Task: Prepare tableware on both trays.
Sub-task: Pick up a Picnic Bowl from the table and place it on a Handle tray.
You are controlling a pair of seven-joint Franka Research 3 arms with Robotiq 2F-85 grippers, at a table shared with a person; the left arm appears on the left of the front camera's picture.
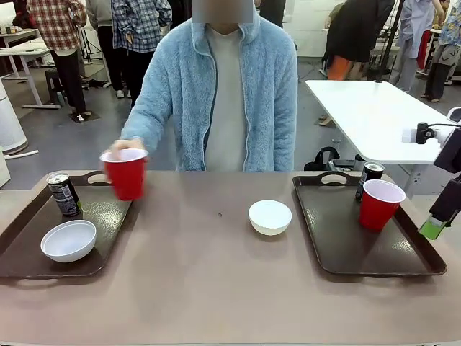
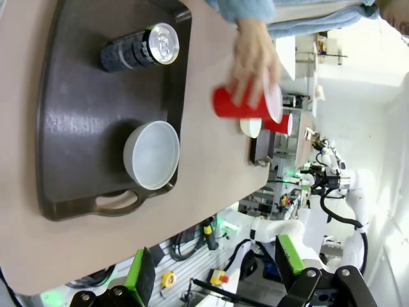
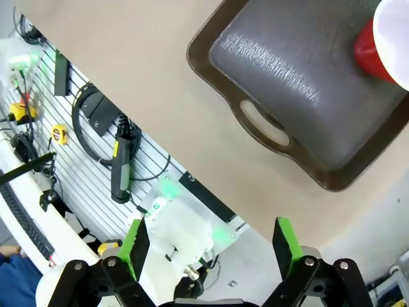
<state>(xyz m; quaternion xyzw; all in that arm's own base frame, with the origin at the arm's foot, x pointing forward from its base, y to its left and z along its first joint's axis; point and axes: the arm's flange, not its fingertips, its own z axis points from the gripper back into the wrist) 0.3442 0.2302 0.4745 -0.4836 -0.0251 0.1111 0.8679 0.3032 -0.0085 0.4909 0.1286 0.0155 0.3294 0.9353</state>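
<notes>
The left tray (image 1: 108,213) holds a dark can (image 1: 63,193) and a white bowl (image 1: 68,240). A person's hand (image 1: 128,146) grips a red cup (image 1: 125,175) just over that tray's far right corner. A second white bowl (image 1: 270,216) sits on the bare table between the trays. On the right tray (image 1: 338,238) stand a can (image 1: 370,179) and a red cup (image 1: 379,204). My right gripper (image 1: 436,226) hangs open off the table's right edge, near this tray (image 3: 287,70). My left gripper (image 2: 215,265) is open, well back from the left tray (image 2: 77,128).
The brown table (image 1: 209,281) is bare in front of the middle bowl. The person in a light blue fleece (image 1: 216,86) stands at the far side. A white table (image 1: 367,115) stands behind at the right.
</notes>
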